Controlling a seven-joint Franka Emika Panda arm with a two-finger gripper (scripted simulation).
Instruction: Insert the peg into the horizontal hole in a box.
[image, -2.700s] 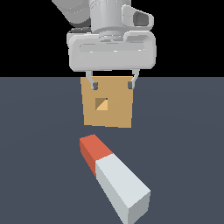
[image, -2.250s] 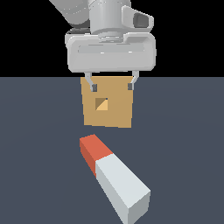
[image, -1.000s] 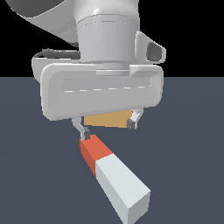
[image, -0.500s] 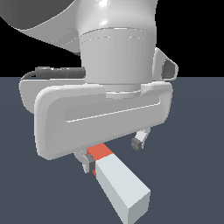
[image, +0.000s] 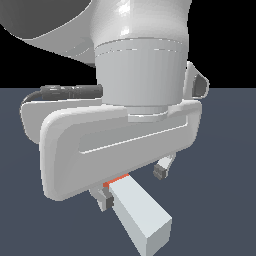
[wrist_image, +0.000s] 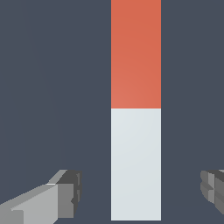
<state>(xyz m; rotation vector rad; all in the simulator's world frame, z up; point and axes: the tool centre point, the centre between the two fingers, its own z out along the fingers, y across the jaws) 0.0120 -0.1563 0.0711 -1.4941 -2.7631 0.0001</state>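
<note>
Peg (wrist_image: 135, 131) lies flat on the dark counter (wrist_image: 52, 87), not yet lifted. Wrist view shows it running straight down the middle of the frame, red end (wrist_image: 135, 52) away from the camera, pale end nearest. Gripper (wrist_image: 140, 192) sits right above it, jaws wide, one finger (wrist_image: 65, 194) on each side of the pale half, both apart from the bar, nothing held. That straddle looks set for a squeeze across the narrow width, so the bar stays aligned with the hand.

Grasp point is on the pale part, around its middle, well away from the colour line. Judgement: that leaves one end free to go into the hole, though which end leads is unclear.

Exterior view: the arm's body fills most of the frame, peg (image: 140, 215) pokes out under it toward the camera, only a sliver of red (image: 116, 181) visible. Fingertips (image: 160, 172) are still above the bar, with the hand yet to come down further. Box and hole are hidden behind the arm here, can't place them.

Step in hand: pre-grasp, closing not begun. Risk: an off-centre pinch could tilt the long bar once it is lifted.
</note>
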